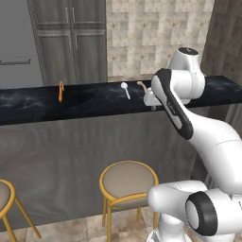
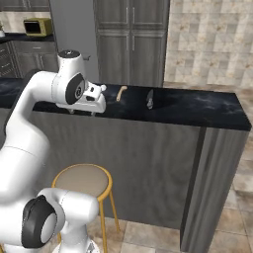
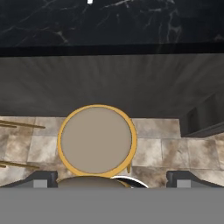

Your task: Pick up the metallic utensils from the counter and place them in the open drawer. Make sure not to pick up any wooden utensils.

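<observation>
Four slim utensils lie on the black marbled surface (image 1: 94, 101): one silver spoon (image 1: 125, 90), one orange utensil (image 1: 60, 90), one tan wooden utensil (image 1: 142, 85) and one grey metal utensil. Two round stools with yellow rims stand on the tiled floor in front of the surface's grey panel, one stool (image 1: 128, 180) directly below the claw and a second stool (image 1: 4, 196) far off to its left.

The claw (image 2: 82, 112) hangs at the near edge of the surface, fingertips pointing down, its jaws spread wide and holding nothing; in the hand view the fingertips (image 3: 41, 179) sit far apart at the bottom, with the stool seat between them.

The silver spoon lies just beyond the claw, slightly to its left, long axis running front to back, round head at the far end. The wooden utensil lies just beyond the claw near the far edge, its curved handle running roughly front to back. The orange utensil lies well apart to the claw's left, long axis also front to back.
</observation>
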Controlling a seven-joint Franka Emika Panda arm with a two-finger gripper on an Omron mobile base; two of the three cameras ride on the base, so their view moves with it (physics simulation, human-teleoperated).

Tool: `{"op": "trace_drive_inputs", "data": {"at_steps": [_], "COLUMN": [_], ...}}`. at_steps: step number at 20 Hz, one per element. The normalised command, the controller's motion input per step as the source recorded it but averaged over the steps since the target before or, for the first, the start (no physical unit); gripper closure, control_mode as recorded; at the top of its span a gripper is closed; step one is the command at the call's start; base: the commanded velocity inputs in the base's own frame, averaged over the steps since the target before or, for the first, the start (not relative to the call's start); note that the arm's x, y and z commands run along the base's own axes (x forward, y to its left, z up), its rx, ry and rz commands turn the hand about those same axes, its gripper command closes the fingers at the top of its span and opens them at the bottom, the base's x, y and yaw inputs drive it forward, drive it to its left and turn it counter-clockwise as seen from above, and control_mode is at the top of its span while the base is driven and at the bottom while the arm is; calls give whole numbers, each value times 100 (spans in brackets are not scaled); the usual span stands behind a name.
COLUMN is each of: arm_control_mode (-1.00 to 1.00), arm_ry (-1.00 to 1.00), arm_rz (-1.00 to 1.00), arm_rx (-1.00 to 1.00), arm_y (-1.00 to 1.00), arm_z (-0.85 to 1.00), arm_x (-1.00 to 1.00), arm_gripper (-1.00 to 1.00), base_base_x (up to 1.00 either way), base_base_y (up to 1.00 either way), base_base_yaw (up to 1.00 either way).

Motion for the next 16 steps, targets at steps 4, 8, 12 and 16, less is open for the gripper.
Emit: {"op": "trace_drive_inputs", "data": {"at_steps": [4, 8, 12, 16], "arm_control_mode": [100, 100, -100, -100], "arm_ry": [0, 0, 0, -23], "arm_rz": [0, 0, 0, 0], "arm_rx": [0, 0, 0, 0], "arm_y": [0, 0, 0, -2], "arm_z": [0, 0, 0, 0], "arm_x": [0, 0, 0, 5], "arm_gripper": [-100, -100, -100, -100], "base_base_x": [89, 73, 0, 0], "base_base_y": [-17, -7, 0, 0], "base_base_yaw": [0, 0, 0, 0]}}
